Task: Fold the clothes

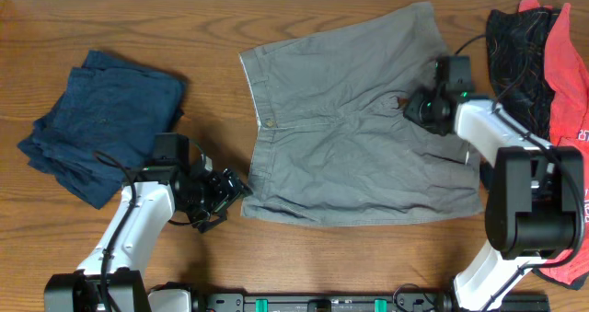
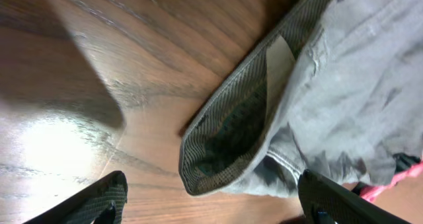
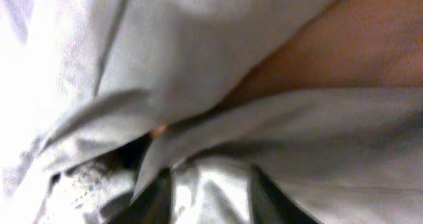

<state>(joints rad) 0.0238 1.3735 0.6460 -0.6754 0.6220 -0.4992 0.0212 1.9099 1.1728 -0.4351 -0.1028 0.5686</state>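
The grey-taupe shorts (image 1: 350, 137) lie spread flat in the middle of the table, waistband to the left with a button (image 1: 271, 123). My left gripper (image 1: 230, 188) sits at the near waistband corner. In the left wrist view it (image 2: 211, 211) is open, and its fingers (image 2: 99, 201) stand wide on either side of that turned-up corner (image 2: 225, 138), where a white label (image 2: 279, 59) shows. My right gripper (image 1: 409, 105) is moving over the shorts near the crotch. In the right wrist view it (image 3: 210, 204) has its dark fingers (image 3: 158, 197) apart with a loose fold of grey cloth (image 3: 198, 52) between them.
A folded navy garment (image 1: 101, 123) lies at the left of the wooden table (image 1: 212, 36). A black patterned garment (image 1: 515, 45) and a red one (image 1: 566, 73) lie at the right edge, behind and beside the right arm.
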